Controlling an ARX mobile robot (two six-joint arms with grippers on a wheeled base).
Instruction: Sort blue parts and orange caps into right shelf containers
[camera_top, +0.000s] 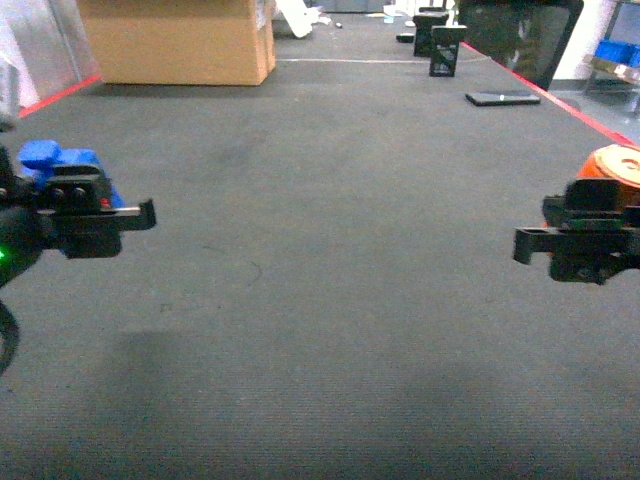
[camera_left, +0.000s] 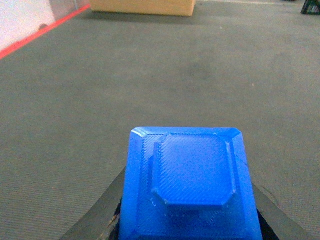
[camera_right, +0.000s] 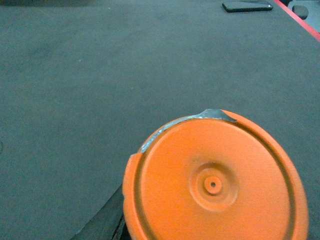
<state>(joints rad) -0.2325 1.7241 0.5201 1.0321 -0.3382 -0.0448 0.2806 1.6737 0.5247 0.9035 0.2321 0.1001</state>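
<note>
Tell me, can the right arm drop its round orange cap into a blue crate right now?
Probably not yet. The right gripper holds the round orange plastic cap over open grey carpet. The only bright-blue plastic crates in view sit far off at the back right.

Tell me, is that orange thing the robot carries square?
No, the orange cap in the right wrist view is a round disc with a small hole at its centre, held over the dark carpet.
</note>
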